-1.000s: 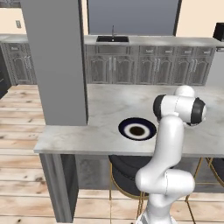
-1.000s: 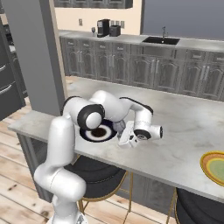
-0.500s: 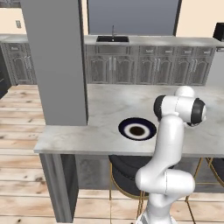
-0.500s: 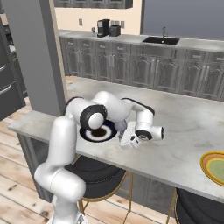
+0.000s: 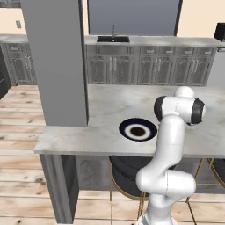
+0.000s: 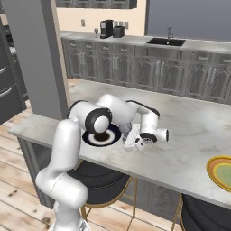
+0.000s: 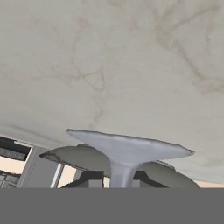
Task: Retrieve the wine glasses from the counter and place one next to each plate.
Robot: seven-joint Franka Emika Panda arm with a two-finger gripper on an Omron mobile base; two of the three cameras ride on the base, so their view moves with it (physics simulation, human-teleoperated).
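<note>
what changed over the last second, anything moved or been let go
Very little. In the right base view the hand has eased slightly right, away from the navy plate, low over the island top. The gripper stays shut on the wine glass stem, with the round foot facing the marbled surface; nothing was released. The navy plate and the yellow-orange plate have not moved.

Smooth veined marble island top (image 5: 105, 110), glossy navy plate (image 5: 137, 130), pale wooden plank floor (image 5: 19, 176)
</note>
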